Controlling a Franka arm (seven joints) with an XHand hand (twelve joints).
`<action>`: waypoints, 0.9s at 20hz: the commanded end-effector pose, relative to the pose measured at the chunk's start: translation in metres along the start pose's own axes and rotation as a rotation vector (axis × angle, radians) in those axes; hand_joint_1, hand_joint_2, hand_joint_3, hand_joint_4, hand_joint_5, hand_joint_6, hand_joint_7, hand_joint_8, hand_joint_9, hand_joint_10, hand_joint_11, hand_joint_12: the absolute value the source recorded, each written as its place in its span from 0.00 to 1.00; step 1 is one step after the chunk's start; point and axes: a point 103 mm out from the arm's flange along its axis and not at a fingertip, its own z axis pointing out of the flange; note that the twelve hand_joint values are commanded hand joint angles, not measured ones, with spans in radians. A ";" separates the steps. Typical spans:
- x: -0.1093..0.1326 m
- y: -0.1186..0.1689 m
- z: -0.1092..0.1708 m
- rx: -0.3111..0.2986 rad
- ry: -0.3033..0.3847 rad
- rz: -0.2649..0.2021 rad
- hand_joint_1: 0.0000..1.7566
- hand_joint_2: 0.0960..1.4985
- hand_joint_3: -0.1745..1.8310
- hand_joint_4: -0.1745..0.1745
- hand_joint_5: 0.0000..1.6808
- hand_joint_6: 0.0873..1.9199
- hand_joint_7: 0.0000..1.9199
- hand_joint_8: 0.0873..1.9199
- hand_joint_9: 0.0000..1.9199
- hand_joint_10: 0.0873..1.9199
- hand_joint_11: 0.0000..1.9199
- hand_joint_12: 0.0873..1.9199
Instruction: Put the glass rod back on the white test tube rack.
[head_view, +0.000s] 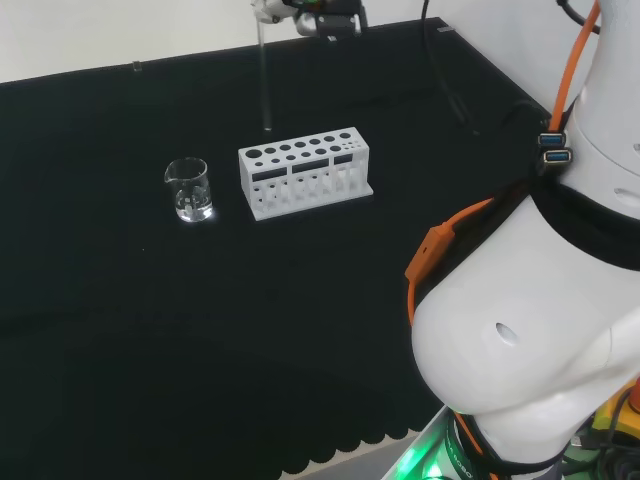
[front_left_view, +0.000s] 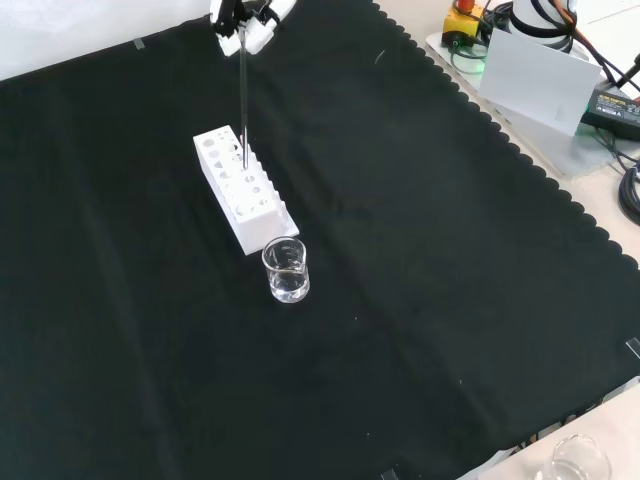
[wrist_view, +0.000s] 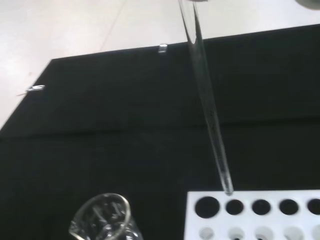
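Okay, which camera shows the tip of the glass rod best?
The wrist view: the glass rod tip hangs at the white test tube rack edge, near a hole. Head and front views show it faint and upright below the hand.

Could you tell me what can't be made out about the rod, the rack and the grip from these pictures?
- Robot hand: cut off by the front view's top edge; its hold on the glass rod is partly hidden.
- Rod tip: whether it has entered a hole of the white rack is unclear in the wrist view.
- Beaker: contents unclear through the clear glass.
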 end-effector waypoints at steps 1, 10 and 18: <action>-0.021 -0.013 0.006 0.010 -0.020 0.040 0.73 0.71 0.00 0.27 0.67 0.36 0.68 0.29 0.86 0.30 0.87 0.35; -0.019 -0.019 0.014 0.019 -0.012 0.037 0.73 0.71 0.00 0.27 0.67 0.36 0.68 0.29 0.86 0.30 0.87 0.35; -0.009 -0.015 0.005 0.007 -0.008 0.024 0.73 0.71 0.00 0.27 0.67 0.36 0.69 0.29 0.86 0.30 0.87 0.35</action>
